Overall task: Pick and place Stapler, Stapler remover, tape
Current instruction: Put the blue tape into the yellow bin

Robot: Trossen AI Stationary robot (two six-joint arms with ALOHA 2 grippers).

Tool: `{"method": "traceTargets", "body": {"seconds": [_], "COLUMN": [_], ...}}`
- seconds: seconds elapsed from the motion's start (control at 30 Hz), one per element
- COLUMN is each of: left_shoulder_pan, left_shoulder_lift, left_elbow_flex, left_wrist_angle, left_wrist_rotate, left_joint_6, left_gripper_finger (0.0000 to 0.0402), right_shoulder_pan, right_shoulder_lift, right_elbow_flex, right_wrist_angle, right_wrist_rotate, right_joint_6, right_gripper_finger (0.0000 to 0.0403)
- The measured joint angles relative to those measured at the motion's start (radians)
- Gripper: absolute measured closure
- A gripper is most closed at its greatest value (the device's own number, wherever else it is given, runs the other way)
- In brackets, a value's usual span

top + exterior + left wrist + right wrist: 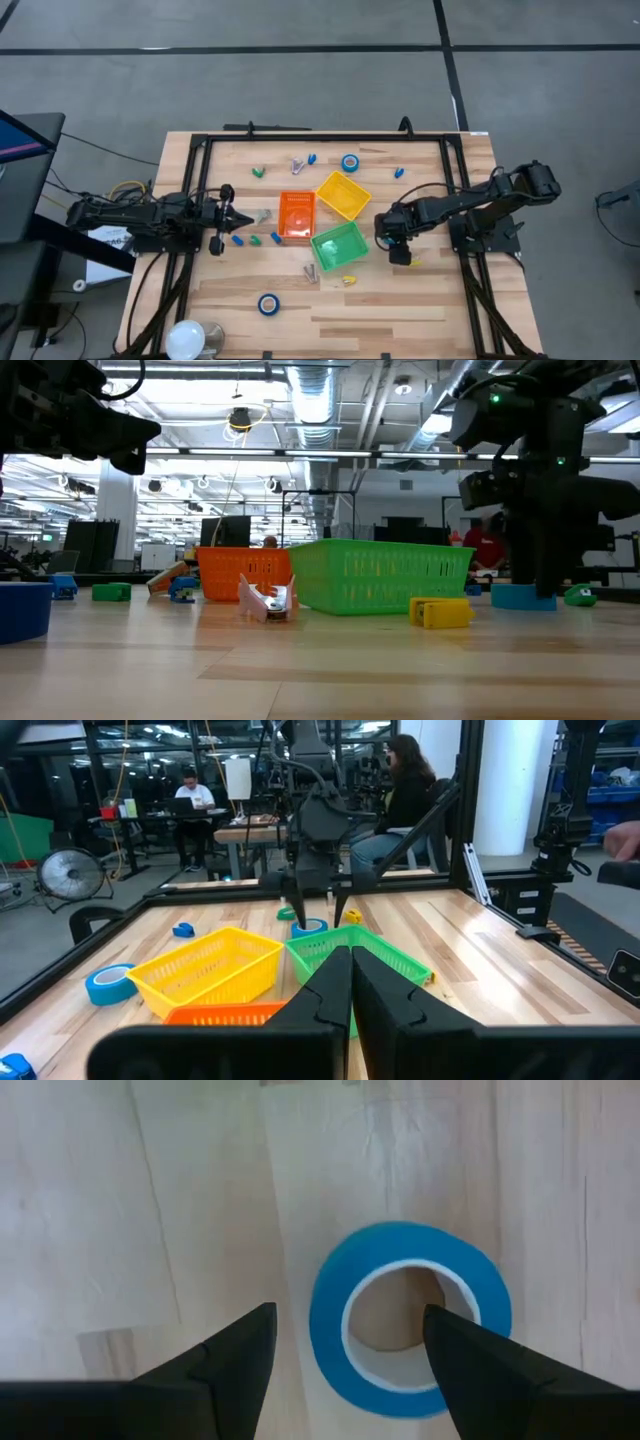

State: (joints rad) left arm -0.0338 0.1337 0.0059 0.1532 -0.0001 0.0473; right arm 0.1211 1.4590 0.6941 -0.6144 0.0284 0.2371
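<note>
the right pincer [397, 243] hangs right of centre in the high view, just right of the green bin [339, 246]. its fingers [235, 1355] stand apart over a tape roll [410, 1318] lying flat on the tabletop [120, 1220]; in the right wrist view one finger covers part of the roll's ring and the other is off beside it, over bare wood. whether either finger touches the roll cannot be told. in the low view the same roll [522, 596] shows at the right, under the dark arm.

the left pincer [243, 215] waits at the left of the high view, its fingers [322, 988] pressed together on nothing, pointing toward the orange bin [297, 215].

a second tape roll [350, 162] lies near the top edge of the tabletop in the high view, above the yellow bin [343, 194]. a third [268, 304] lies low in the frame, below the orange bin and well apart from it.

a small yellow item [349, 281] lies just below the green bin; a greyish metal piece [310, 270] lies at that bin's lower left corner. small blue and green pieces are scattered about the bins; what they are is too small to tell.
</note>
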Motion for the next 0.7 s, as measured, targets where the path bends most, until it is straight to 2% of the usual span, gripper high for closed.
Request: {"method": "traceTargets", "body": {"seconds": [0.2,0.53,0.7], "left_shoulder_pan": [0.000,0.000,0.000], "left_shoulder_lift": [0.000,0.000,0.000], "left_elbow_flex": [0.000,0.000,0.000], "left_wrist_angle": [0.006,0.012,0.013], "left_wrist_rotate": [0.000,0.000,0.000], "left_joint_6": [0.000,0.000,0.000], "left_gripper_finger": [0.0398,0.0398,0.0398], "right_shoulder_pan": [0.001,0.000,0.000], "right_shoulder_lift": [0.002,0.002,0.002], "right_elbow_flex": [-0.011,-0.011,-0.011], "right_wrist_angle": [0.034,0.040,0.040], "right_wrist_rotate": [-0.002,-0.002,-0.005], "right_joint_6": [0.000,-0.008,-0.008], "right_gripper_finger": [0.0173,0.0287,0.0327]}}
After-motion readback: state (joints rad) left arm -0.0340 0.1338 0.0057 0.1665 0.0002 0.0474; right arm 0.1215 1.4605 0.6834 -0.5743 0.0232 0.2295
